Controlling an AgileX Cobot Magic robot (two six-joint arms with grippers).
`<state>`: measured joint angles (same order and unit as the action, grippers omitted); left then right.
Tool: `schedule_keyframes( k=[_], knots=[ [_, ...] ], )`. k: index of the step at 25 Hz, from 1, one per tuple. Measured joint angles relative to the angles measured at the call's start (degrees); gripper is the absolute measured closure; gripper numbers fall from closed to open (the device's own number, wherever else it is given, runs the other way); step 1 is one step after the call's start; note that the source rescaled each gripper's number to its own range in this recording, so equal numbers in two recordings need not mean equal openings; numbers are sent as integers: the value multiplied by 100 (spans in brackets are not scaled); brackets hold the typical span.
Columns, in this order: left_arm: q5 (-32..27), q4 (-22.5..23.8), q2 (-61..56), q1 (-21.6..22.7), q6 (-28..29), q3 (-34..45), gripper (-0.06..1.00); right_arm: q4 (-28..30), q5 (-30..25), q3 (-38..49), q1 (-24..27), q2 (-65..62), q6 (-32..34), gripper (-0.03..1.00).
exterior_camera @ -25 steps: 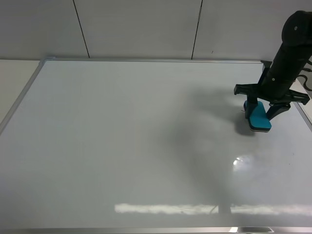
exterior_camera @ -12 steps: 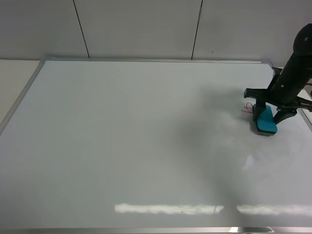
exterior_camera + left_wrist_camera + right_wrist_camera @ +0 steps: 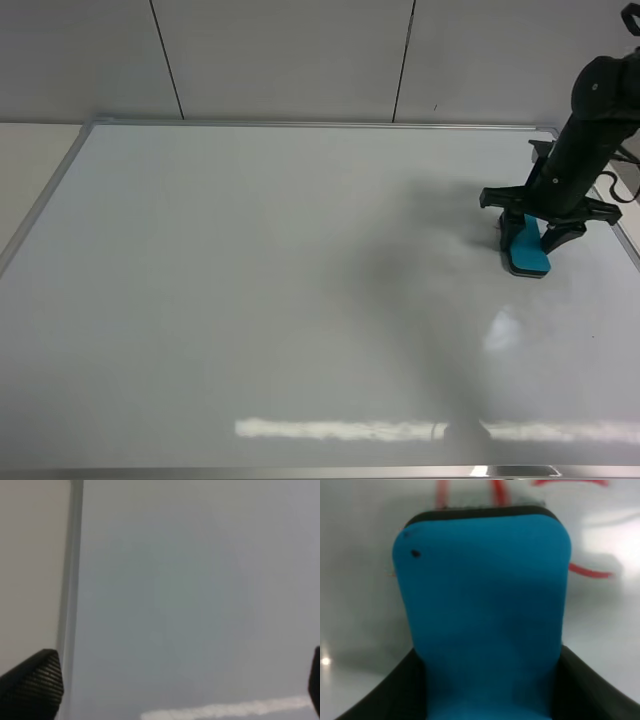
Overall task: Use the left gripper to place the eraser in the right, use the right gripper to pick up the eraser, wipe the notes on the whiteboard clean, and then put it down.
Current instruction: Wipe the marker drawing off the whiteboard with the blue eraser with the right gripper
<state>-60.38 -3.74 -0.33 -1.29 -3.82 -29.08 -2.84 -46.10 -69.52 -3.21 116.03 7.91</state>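
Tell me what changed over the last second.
The right gripper, shut on the eraser throughout, slid it toward the right edge of the whiteboard, then back left to the notes; red strokes still show beside it. The whiteboard stayed put.

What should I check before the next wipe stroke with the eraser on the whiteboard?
1. Grip, right gripper shut on the eraser: ok.
2. Cleaning, notes gone: not ok, red strokes show beside the eraser.
3. Contact, eraser flat on the whiteboard: cannot tell.
4. Clearance, left gripper open and away from the eraser: ok.
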Motion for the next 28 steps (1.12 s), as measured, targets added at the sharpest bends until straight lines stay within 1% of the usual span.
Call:
schedule_keyframes(
  k=[3, 5, 9, 13, 19, 23, 25, 28],
  knots=[
    [0, 0, 0, 0, 0, 0, -5, -111, 193, -15, -278, 7, -59, 93],
    [0, 0, 0, 0, 0, 0, -5, -305, 304, -15, -397, 7, -152, 93],
    [0, 0, 0, 0, 0, 0, -5, -434, 311, -68, -392, 18, -211, 93],
    [0, 0, 0, 0, 0, 0, -5, -664, 170, -305, -103, 85, -211, 93],
    [0, 0, 0, 0, 0, 0, -5, -654, 320, -644, 857, 245, -211, 93],
    [0, 0, 0, 0, 0, 0, -5, -667, 263, -755, 1316, 380, -211, 93],
    [0, 0, 0, 0, 0, 0, -5, -698, 185, -808, 1349, 447, -211, 93],
    [0, 0, 0, 0, 0, 0, -5, -630, 137, -847, 1177, 490, -367, 93]
  ],
)
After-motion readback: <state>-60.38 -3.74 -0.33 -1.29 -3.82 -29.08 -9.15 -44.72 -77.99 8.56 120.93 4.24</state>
